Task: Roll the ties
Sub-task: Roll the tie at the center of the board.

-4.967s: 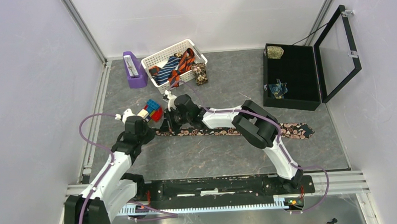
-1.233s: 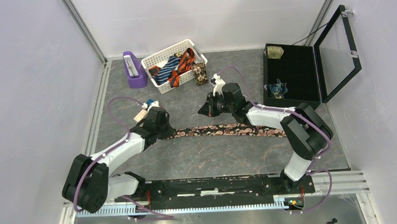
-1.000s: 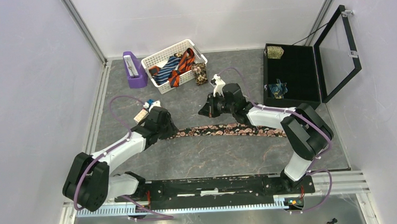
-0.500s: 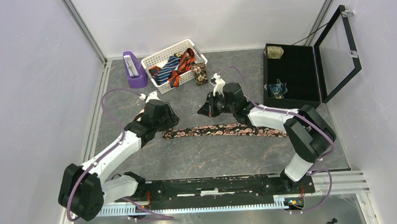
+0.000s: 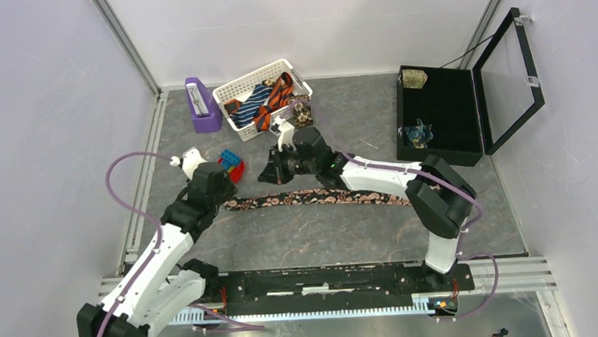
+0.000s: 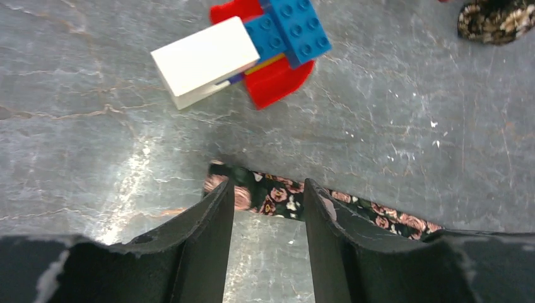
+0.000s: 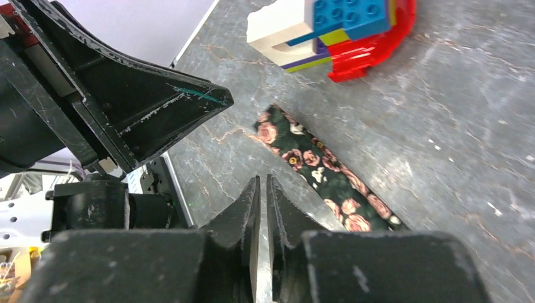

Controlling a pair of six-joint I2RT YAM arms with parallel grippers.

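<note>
We saw the left gripper (image 6: 267, 189) spread over the end of the flowery tie (image 6: 272, 199), holding nothing. The right gripper (image 7: 263, 181) was almost pressed together, empty too.

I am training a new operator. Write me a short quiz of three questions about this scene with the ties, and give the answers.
1. True or false: the floral tie is already rolled up.
2. Which thing lies nearest to the tie's end under the left hand? A) the toy blocks B) the black case C) the white basket
3. Fill in: the left hand's jaws stand ____ (open or shut).

Key: 1. False, it lies flat at full length. 2. A. 3. Open.
</note>
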